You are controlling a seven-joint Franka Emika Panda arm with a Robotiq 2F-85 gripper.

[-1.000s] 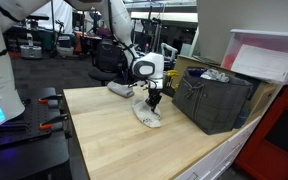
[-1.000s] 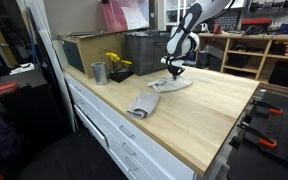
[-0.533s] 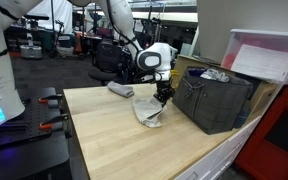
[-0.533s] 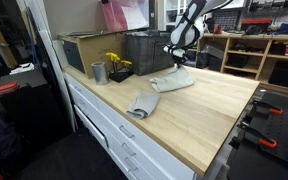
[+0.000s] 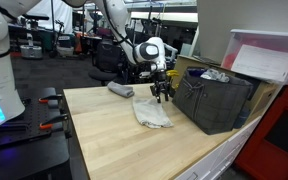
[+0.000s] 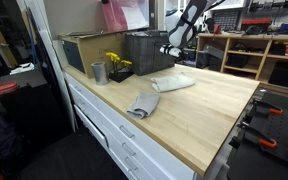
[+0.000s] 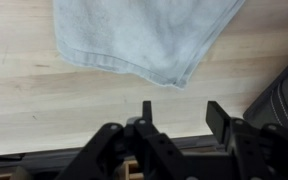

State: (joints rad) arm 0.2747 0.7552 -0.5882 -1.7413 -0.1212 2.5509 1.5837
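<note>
The white jointed arm reaches down over the pale wooden worktop (image 5: 99, 135), its black two-fingered gripper (image 5: 162, 97) hanging tilted well above the surface, just off the cloth's edge, jaws parted and empty. The soft, rumpled light-grey terry towel (image 5: 152, 113) lies spread flat nearby, beside the dark fabric storage bin (image 5: 214, 100) at the worktop's edge.

No legible txt, labels, brands or nos. in any view; white front of pink-edged bin (image 5: 267, 58) too blurred to read.
</note>
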